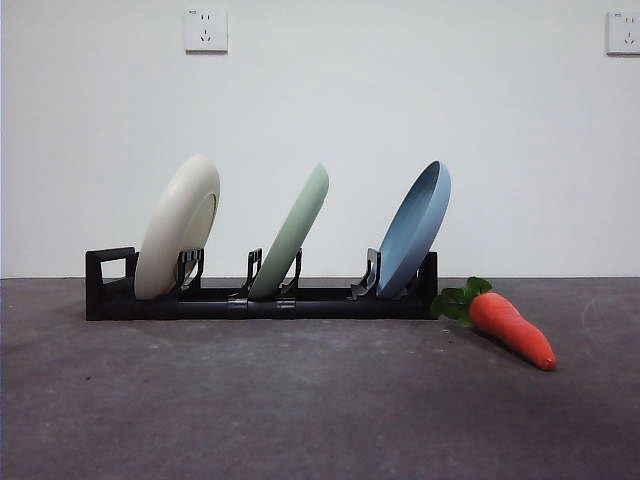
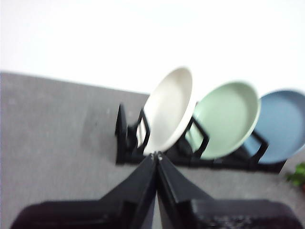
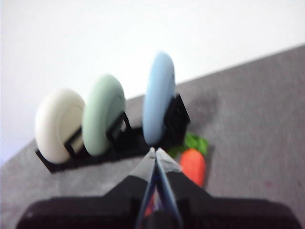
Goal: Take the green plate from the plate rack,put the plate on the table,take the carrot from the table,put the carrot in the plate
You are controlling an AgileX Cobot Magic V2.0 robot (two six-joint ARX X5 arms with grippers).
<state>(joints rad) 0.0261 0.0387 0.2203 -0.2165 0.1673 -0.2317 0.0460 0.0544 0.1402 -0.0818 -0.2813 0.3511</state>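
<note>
Nothing is lifted yet: my left gripper (image 2: 157, 155) and right gripper (image 3: 156, 150) hang closed and empty; the green plate (image 1: 291, 235) leans mid-frame in the plate rack (image 1: 110, 290), and the carrot (image 1: 511, 329) lies lower right on the table (image 1: 300, 410). Next, I judge, one gripper must open and pinch the plate's upper rim.

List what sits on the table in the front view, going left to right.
Plate rack's handle loop → cream-white plate → green plate → light blue plate → carrot, its leaves toward the plate rack and its tip pointing away. All three plates stand slotted in the rack; neither pincer appears in this view.
</note>
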